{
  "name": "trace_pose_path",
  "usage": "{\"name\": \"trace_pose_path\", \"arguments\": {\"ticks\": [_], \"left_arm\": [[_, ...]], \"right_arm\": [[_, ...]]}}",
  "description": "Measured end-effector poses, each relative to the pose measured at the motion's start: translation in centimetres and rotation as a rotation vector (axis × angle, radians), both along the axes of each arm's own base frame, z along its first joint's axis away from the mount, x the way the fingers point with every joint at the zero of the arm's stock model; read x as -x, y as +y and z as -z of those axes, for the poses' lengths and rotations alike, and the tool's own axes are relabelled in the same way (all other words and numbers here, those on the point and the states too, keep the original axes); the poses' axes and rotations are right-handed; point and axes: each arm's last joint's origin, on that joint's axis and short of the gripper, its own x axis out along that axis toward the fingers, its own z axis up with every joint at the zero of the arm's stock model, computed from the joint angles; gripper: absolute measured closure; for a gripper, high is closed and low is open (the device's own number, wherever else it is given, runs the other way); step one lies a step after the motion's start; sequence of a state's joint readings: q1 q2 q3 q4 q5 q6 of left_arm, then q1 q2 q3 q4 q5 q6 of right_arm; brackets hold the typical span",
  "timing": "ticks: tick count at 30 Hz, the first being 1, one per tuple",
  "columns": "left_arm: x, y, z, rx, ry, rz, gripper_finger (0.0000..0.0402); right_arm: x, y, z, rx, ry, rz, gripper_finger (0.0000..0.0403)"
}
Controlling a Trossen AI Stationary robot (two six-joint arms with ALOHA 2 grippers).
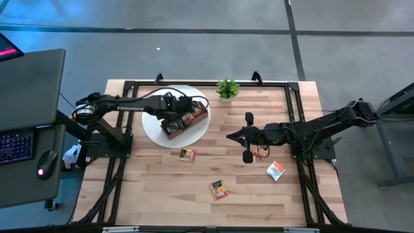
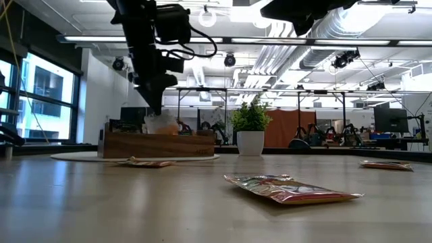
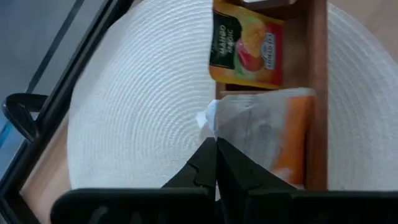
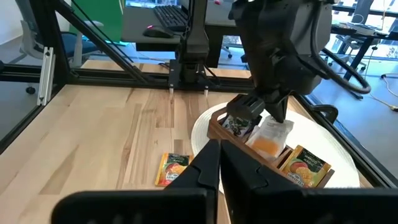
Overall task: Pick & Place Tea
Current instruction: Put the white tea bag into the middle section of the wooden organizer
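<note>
Left pincer clamps a white-orange sachet over the wooden box; 1 mango sachet inside.

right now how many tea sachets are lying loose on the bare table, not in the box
4 that I can see: one just below the white mat, one toward the front centre, one at right, and one partly hidden under the right gripper.

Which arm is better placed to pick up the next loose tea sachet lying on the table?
Right: its end effector hangs beside a loose sachet, while the left end effector is occupied at the wooden box.
</note>
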State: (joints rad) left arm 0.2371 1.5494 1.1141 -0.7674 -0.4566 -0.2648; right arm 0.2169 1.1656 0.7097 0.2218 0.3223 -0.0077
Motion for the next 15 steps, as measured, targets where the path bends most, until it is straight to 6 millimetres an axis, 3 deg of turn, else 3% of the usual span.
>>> {"name": "trace_pose_path", "arguments": {"ticks": [15], "left_arm": [[0.32,-0.32,0.23,0.073,0.042,0.051,0.0401]], "right_arm": [[0.0,-0.01,0.0,0.0,0.0,0.001,0.04]]}}
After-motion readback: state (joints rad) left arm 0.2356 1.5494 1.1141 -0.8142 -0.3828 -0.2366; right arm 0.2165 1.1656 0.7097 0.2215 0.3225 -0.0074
